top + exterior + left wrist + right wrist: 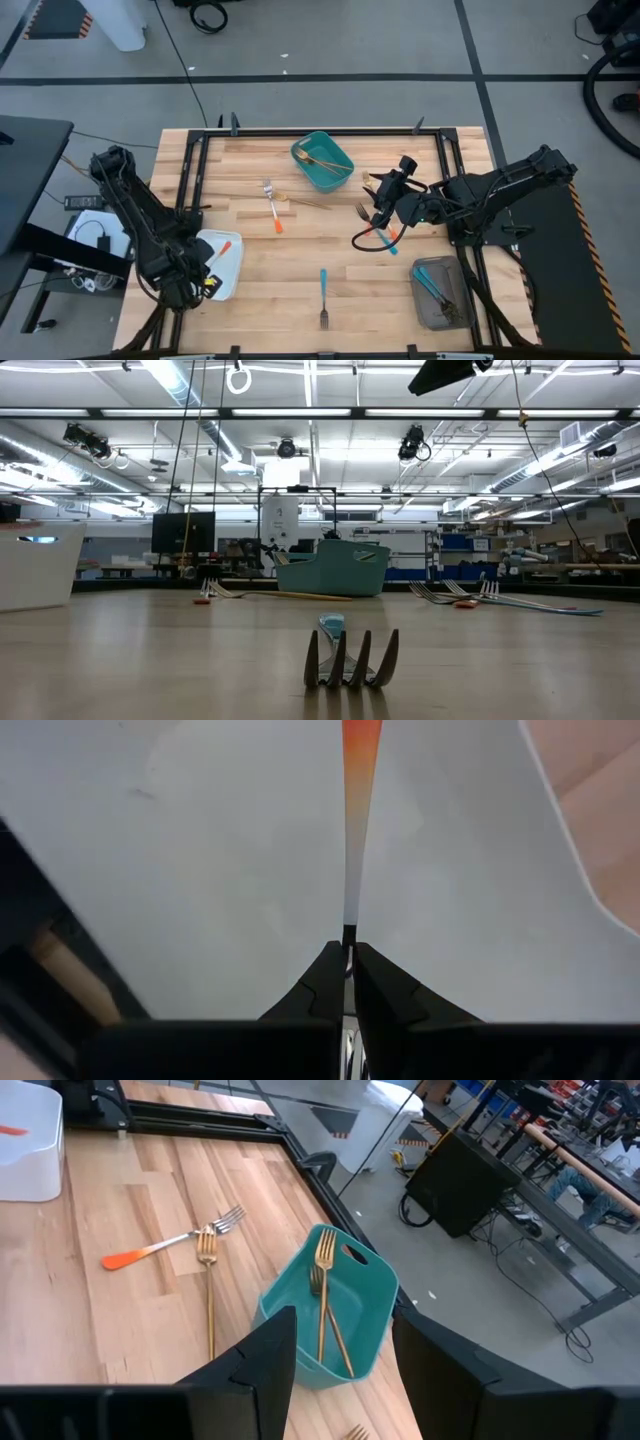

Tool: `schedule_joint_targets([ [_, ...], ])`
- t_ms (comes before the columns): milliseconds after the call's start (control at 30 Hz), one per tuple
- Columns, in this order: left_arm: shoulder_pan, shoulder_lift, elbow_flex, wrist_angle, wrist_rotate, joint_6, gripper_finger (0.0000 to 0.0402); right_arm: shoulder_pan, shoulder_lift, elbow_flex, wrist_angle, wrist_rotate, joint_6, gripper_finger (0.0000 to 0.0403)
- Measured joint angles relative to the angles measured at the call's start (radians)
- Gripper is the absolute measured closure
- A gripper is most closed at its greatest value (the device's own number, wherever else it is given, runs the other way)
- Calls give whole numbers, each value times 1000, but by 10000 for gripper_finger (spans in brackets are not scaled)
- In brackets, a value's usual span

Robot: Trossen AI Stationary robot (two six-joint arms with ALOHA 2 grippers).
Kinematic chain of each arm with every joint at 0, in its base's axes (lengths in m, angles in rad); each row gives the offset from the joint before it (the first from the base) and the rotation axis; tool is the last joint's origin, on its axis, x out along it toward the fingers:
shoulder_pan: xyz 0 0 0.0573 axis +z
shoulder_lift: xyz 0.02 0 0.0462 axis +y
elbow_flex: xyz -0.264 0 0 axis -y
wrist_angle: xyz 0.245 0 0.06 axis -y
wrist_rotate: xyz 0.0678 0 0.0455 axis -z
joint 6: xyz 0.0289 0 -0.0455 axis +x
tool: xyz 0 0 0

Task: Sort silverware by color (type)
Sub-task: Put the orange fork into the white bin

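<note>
On the left edge of the wooden table [300, 270], the left claw [207, 281] is down inside the white tray [228, 275], its fingers pinched closed on the metal end of an orange-handled fork [355, 810].

Toward the right side, the right claw [372, 222] hangs above the table with its fingers spread open and nothing between them. Just under and beside it lie a few utensils [385, 238] together, orange and blue handles among them.

At the far middle of the table sits the teal bin [322, 162], with gold forks [325, 1295] resting inside it. Near the bin on its left, an orange-handled fork [272, 208] lies on the bare wood, its tines beside those of a gold fork [305, 201].

A blue-handled fork [323, 297] lies alone near the front middle of the table, tines pointing at the front edge. In the front right corner, the grey tray [441, 292] holds blue-handled pieces [432, 283].
</note>
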Motion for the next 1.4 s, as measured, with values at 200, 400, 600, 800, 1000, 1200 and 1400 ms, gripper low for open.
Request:
schedule_joint_targets([
  [200, 0, 0, -38, 21, 16, -2, 379, 0, 0, 0, 0, -16, 0, 230],
  [400, 0, 0, -39, 20, 1, 0, 378, 0, 0, 0, 0, -16, 0, 230],
  [600, 1, 0, -39, 15, -2, -6, 351, 0, 0, 0, 0, -16, 0, 230],
  [800, 37, 0, -39, 7, -2, 20, 288, 0, 0, 0, 0, -16, 0, 230],
  [1000, 73, -14, -31, 2, -2, 93, 242, 0, 0, 0, 0, -16, 0, 230],
  [1200, 103, -48, 28, -73, -2, 151, 241, 0, 0, 0, 0, -16, 0, 230],
  [1400, 152, -50, 79, -135, -3, 226, 248, 0, 0, 0, 0, -16, 0, 230],
])
